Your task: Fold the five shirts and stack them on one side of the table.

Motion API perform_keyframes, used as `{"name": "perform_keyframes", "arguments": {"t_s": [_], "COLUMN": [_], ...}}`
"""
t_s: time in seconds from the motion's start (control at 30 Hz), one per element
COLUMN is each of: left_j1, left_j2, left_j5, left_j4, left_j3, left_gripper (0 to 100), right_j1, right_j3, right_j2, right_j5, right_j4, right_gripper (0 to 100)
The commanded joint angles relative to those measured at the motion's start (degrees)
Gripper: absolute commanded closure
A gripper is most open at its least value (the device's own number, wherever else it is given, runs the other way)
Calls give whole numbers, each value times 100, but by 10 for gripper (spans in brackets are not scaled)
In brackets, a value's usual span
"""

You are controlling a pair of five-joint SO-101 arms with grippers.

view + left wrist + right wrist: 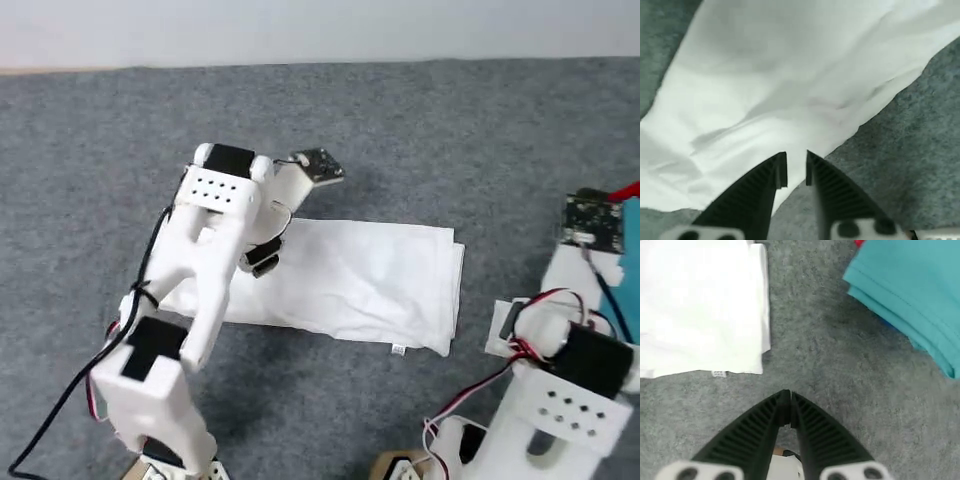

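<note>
- The grey worktop point(450, 120) lies open across the whole band from 10 to 2 o'clock in the high view, and again at 9 o'clock; its far edge meets a pale wall point(300, 30).
- The white shirt point(370, 275) lies flat at the centre, folded into a long rectangle whose short edge at 3 o'clock is straight and layered.
- A small label point(398, 349) pokes out at its 5 o'clock corner.
- The left arm comes in from 7 o'clock and covers the shirt's 9 o'clock end.
- The left hand point(796, 162) hangs just over the shirt's near edge, its ribbed black fingers a narrow gap apart (nothing between them).
- The right hand point(790, 397) is over bare worktop between the two garments, fingers pressed together and gripping nothing.
- The teal shirt point(910, 285) sits folded at the 3 o'clock edge, well apart from the white one, with a red sliver point(625, 192) beside it.
- The worktop is a felt-like nap; the white cloth is thin and softly creased, the teal hem stitched.
</note>
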Motion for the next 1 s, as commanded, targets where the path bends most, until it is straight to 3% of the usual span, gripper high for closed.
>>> {"name": "perform_keyframes", "arguments": {"t_s": [0.0, 0.23, 0.47, 0.73, 0.97], "left_j1": [-378, -1600, -3147, -4905, -5925], "left_j2": [-695, -2330, -3727, -3956, -3974], "left_j5": [-9, -9, -9, -18, -18], "left_j4": [176, 167, 167, 167, 167], "left_j3": [-48, -48, -13, -13, -13], "left_gripper": [902, 903, 903, 942, 943], "right_j1": [-330, -532, -1209, -1622, -1727], "right_j3": [-97, -466, -730, -1477, -1741], "right_j2": [-22, 277, 1754, 3354, 4778], "right_j5": [44, -352, -1433, -1996, -2593], "right_j4": [119, 75, -602, -2000, -2308], "right_gripper": [935, 919, 923, 915, 788]}}
